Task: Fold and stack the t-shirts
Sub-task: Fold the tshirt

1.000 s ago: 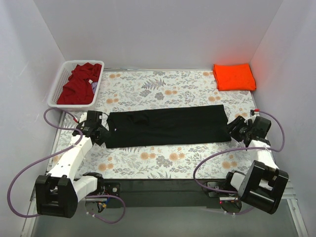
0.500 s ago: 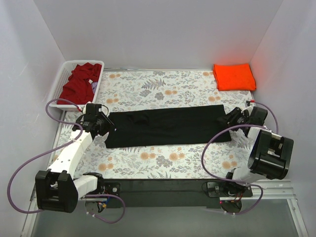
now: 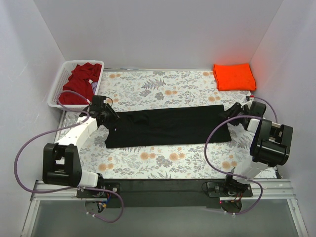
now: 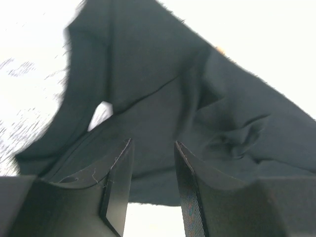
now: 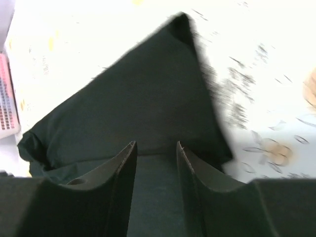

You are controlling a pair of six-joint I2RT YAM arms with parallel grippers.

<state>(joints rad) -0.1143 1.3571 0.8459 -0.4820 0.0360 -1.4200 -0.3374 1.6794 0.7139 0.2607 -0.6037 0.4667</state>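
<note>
At the near edge, a dark rail [image 3: 163, 185] carries both arm bases, and past it a flower-printed tabletop [image 3: 163, 163] runs out to plain white walls [image 3: 158, 34] on three sides.

Across the middle of the table, the black t-shirt [image 3: 168, 126] lies folded into a long band running left to right. The left gripper [image 3: 109, 118] sits at its far-left corner and the right gripper [image 3: 228, 112] at its far-right corner. In each wrist view the fingers stand partly apart with black cloth in the gap. Whether either claw pinches the cloth, I cannot tell.

Farther back, a white slatted basket [image 3: 58, 84] at the far left holds the crumpled dark red t-shirt [image 3: 79, 84]. The folded orange t-shirt [image 3: 234, 76] lies in the far-right corner.

A second ago both grippers were at the band's two ends. Both have since moved a little farther back, and the right arm's elbow has swung up and back. The band, basket and orange shirt lie as before.
</note>
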